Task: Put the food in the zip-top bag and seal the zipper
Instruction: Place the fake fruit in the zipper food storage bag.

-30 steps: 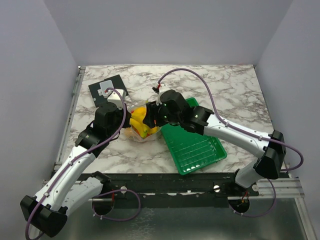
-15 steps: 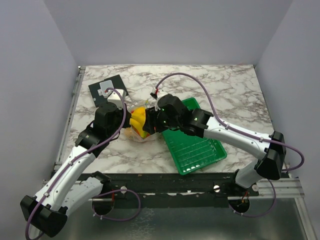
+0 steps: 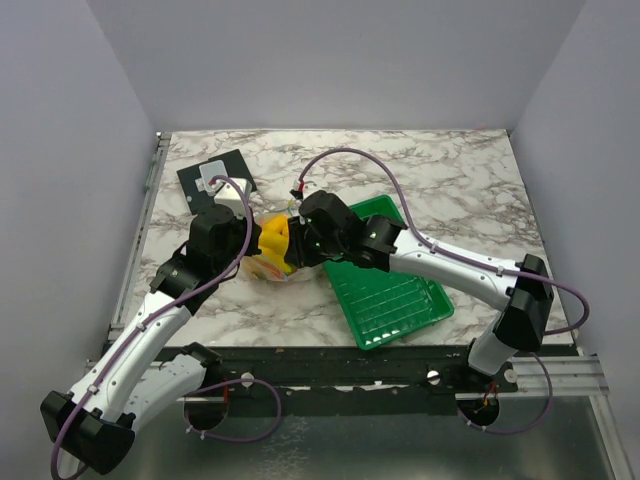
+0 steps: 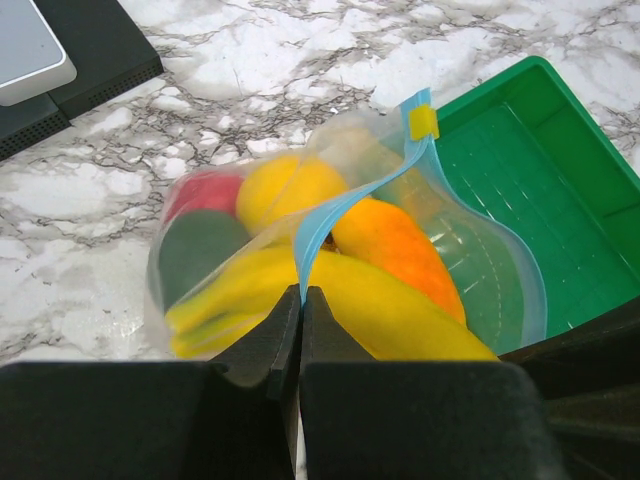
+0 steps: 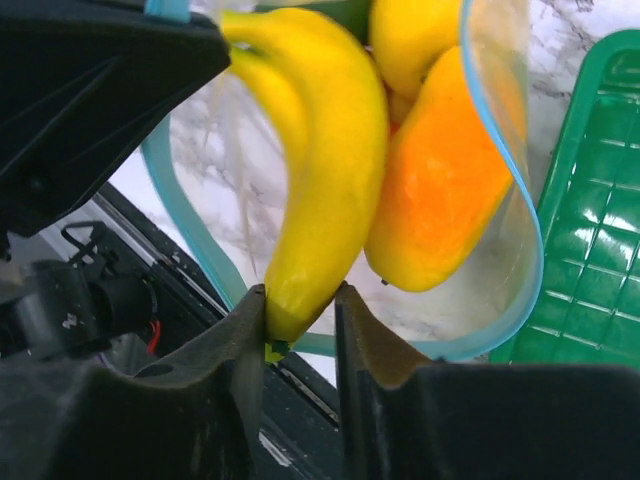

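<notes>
Clear zip-top bag [image 4: 200,240], mouth gaping, bulges with fruit [image 4: 390,245] on the marble table [image 4: 300,60] beside the green tray [image 4: 560,170]. The left gripper [image 4: 301,300] pinches its blue zipper [image 4: 340,205]; the right gripper [image 5: 300,310] clamps the bananas [image 5: 330,150] at their tip.

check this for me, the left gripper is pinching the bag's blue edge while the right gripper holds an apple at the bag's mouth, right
Not quite: the right gripper holds the tip of a banana, not an apple, at the mouth of the bag, as the right wrist view shows. The left gripper does pinch the bag's blue edge.
</notes>
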Controlling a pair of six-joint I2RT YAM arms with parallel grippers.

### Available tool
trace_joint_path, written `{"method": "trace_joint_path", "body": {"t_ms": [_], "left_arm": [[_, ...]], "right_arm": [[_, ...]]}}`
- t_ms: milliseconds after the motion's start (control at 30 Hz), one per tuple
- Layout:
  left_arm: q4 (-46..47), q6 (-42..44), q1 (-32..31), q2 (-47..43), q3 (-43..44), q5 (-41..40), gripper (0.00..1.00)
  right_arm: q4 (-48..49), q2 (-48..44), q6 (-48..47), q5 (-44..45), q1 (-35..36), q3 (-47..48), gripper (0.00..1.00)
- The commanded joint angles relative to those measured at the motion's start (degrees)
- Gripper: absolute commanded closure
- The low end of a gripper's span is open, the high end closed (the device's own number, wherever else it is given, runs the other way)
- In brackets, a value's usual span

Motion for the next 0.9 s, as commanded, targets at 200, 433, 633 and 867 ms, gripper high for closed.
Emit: {"method": "trace_joint_path", "body": {"t_ms": [200, 433, 633, 867], "left_arm": [[0.55, -0.02, -0.63, -0.68, -0.46, 1.34, 1.0], [0.55, -0.81, -1.43, 0.31, -0.37, 1.24, 1.0], [0.63, -1.89, -1.65, -0.22, -0.5, 2.88, 1.0], [1.03, -3.64, -1.63, -1.03, -0.5, 5.69, 1.0]], "right_arm": [[-2.95, 2.16, 1.3, 2.56, 0.38, 3.2, 0.99], [-5.27, 2.3, 2.59, 6.25, 0.38, 5.71, 0.99], [-9.18, 2.4, 2.53, 13.25, 0.42, 8.01, 1.0], [-7.11, 4.34, 4.34, 13.75, 0.38, 7.85, 0.99]]}}
